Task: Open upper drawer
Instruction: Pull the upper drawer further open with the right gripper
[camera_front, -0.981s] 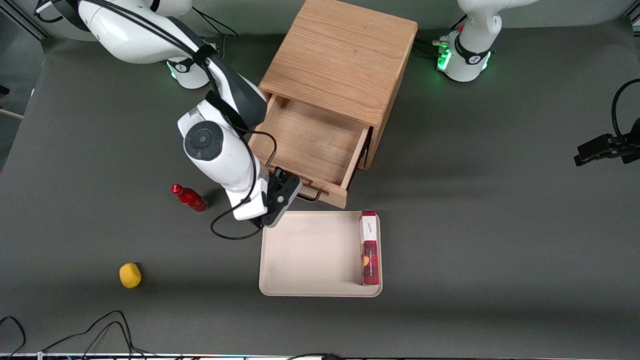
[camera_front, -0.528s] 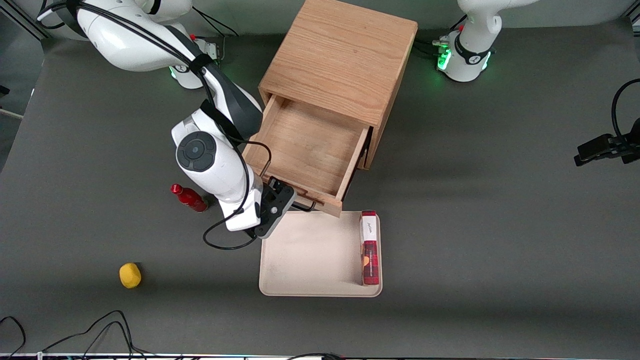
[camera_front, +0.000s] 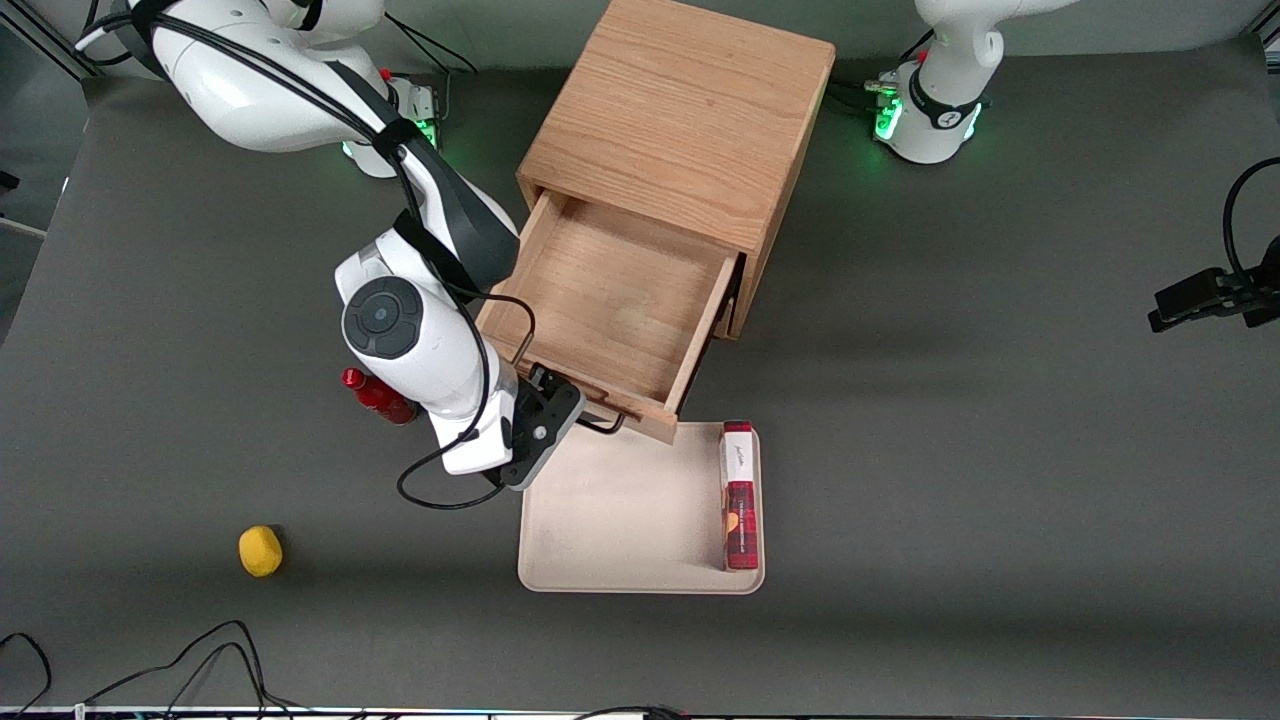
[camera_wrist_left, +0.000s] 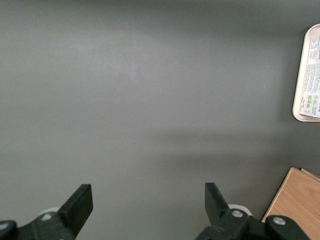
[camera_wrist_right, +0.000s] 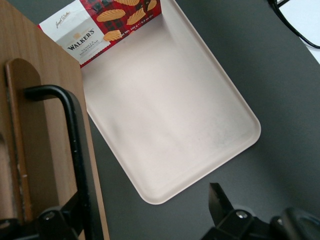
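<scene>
upper drawer (camera_front: 610, 300), gripper (camera_front: 560, 408) at handle

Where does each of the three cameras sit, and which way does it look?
Front view: above the table, looking down at the cabinet, upper drawer and tray; both arms show.
Right wrist view: on the working arm, looking down past its open gripper at the drawer's handle and tray.
Left wrist view: on the parked arm, facing the table; its fingers show.
Shared: tray and biscuit box appear in all three.
</scene>
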